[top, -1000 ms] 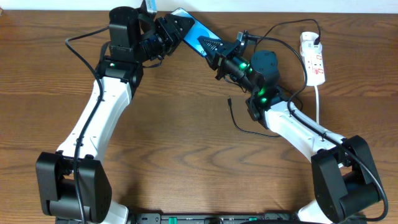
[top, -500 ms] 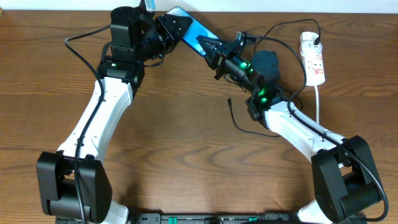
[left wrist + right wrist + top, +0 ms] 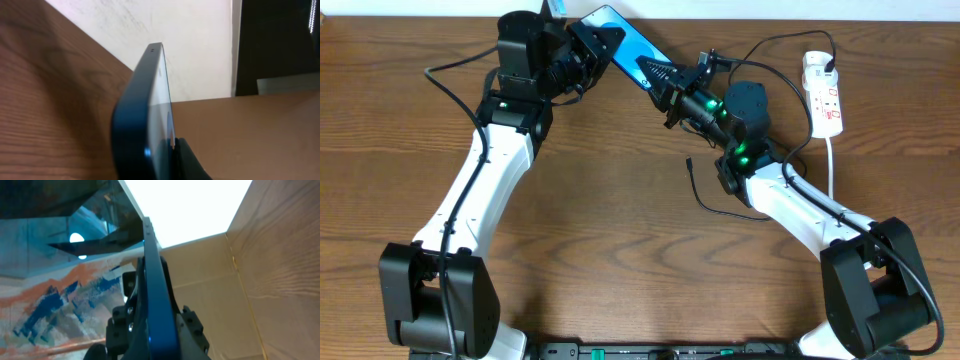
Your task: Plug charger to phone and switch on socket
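Seen from above, your two arms meet at the far middle of the wooden bench (image 3: 620,260), with the phone (image 3: 628,44) slanting between them, its bright blue screen showing. Your left tool (image 3: 598,40) is clenched on the phone's upper left end, and your right tool (image 3: 655,73) is clenched on its lower right end, so both tools grasp the same phone. In your left wrist view the phone (image 3: 145,115) appears edge-on and very close, with one dark finger (image 3: 189,162) pressed against its screen side. In your right wrist view the phone (image 3: 152,290) is again edge-on, its thin blue edge running up between the black fingers (image 3: 167,292). The phone is held well above the bench. The charger (image 3: 705,205) lies loose on the bench beside your right arm, its connector tip (image 3: 689,163) free, well apart from the phone and pointing away from you. Its cable passes under the right arm. The socket (image 3: 825,100) lies at the far right of the bench, its thick white cord (image 3: 832,165) trailing toward you.
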